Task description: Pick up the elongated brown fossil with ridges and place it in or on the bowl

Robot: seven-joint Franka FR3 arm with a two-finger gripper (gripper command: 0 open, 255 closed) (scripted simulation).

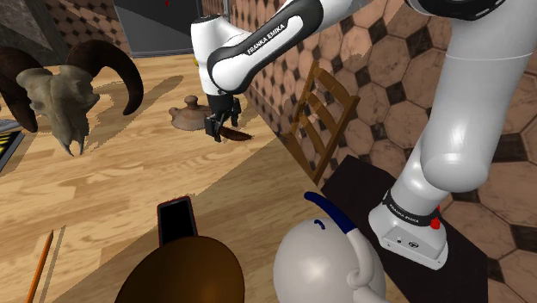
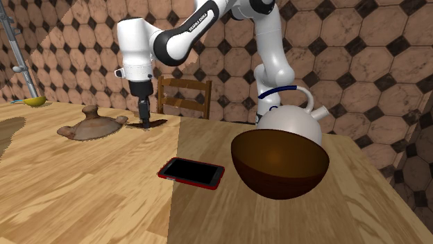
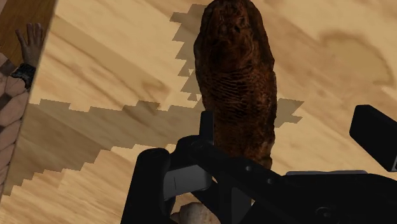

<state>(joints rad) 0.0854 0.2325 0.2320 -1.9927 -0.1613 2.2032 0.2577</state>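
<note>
- Fossil (image 3: pixel 236 83): elongated, dark brown and finely ridged. I see it lying flat on the wooden table (image 1: pixel 112 181), close to the table edge where the chair (image 2: pixel 184 97) stands.
- The gripper (image 1: pixel 221 129) hangs straight down over one end of the fossil, low to the table.
- Its fingers are spread. One finger (image 3: pixel 375 137) stands well clear of the fossil's side. The other is close against the opposite side, and I cannot tell whether it touches. Nothing is pinched.
- A flat, clay-brown knobbed piece (image 1: pixel 191 113) sits near the fossil, on the shoulder view's left of it.
- The bowl (image 2: pixel 279 163) is dark brown and round, and sits well apart from the fossil, toward the shoulder view's lower edge.
- A white kettle (image 2: pixel 291 121) with a blue-trimmed handle stands just beside the bowl.
- A black phone (image 2: pixel 192 171) with a red edge lies between the bowl and the fossil.
- A horned skull (image 1: pixel 52 95) rests at the shoulder view's left.
</note>
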